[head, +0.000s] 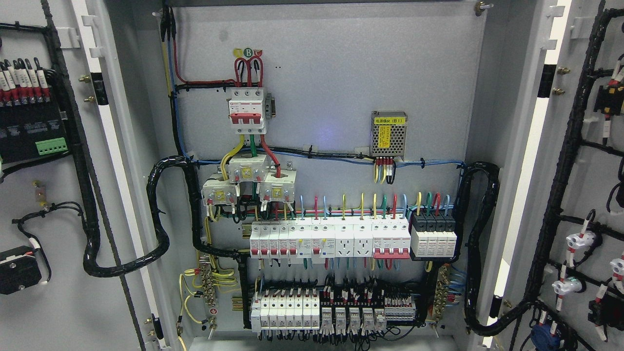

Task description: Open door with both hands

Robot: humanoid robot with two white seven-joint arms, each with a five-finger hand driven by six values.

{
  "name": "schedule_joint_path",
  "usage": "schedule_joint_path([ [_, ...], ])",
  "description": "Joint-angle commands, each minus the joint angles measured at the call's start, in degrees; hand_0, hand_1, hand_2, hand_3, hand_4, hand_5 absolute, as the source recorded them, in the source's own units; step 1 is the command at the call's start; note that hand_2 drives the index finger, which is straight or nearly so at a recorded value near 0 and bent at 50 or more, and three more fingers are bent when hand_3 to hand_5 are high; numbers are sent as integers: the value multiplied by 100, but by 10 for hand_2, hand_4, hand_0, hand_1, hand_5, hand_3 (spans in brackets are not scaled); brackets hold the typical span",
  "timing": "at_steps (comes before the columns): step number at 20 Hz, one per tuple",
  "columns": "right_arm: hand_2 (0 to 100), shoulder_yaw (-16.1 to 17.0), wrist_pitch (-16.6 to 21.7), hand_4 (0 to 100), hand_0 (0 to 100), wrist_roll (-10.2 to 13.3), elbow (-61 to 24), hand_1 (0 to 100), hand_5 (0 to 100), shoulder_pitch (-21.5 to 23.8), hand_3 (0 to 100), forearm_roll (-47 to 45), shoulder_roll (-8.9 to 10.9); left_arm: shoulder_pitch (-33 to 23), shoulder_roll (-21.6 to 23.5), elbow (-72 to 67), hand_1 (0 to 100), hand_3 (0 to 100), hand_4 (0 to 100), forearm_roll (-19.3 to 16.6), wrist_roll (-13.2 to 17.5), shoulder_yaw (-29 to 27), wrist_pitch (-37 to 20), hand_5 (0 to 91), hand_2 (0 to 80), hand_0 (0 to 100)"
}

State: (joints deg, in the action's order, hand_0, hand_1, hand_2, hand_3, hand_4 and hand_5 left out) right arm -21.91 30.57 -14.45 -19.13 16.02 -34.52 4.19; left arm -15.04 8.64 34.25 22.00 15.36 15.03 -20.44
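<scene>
The electrical cabinet stands wide open in the head view. Its left door (63,204) is swung out to the left, its inner face showing wiring and a black module. Its right door (585,204) is swung out to the right, with black cable looms and white lamp holders on its inner face. Between them the grey back panel (331,73) carries a red-and-white main breaker (247,111), rows of white breakers (331,239) and a small metal power supply (388,135). Neither of my hands nor arms shows anywhere in the picture.
Thick black cable bundles (161,214) loop from the cabinet to the left door, and another bundle (480,253) loops to the right door. Terminal blocks and relays (331,312) fill the bottom row. The cabinet's side walls frame the opening.
</scene>
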Motion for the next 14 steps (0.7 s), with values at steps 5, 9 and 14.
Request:
schedule_joint_path([
  [5,0,-24,-929,0,0,829,1140,0,0,-468,0,911,-489,801,-873,-3485,0,0,42,-231,-51,88,-83,0,0,0],
  [9,0,12,-1245,0,0,1128,1140,0,0,-521,0,1308,-542,1099,-1005,-4206,0,0,42,-450,-86,-52,-100,0,0,0],
  [14,0,-50,-1694,0,0,1243,1350,0,0,-530,0,1317,-656,1205,-1005,-4453,0,0,43,-1468,-104,-825,-109,0,0,0],
])
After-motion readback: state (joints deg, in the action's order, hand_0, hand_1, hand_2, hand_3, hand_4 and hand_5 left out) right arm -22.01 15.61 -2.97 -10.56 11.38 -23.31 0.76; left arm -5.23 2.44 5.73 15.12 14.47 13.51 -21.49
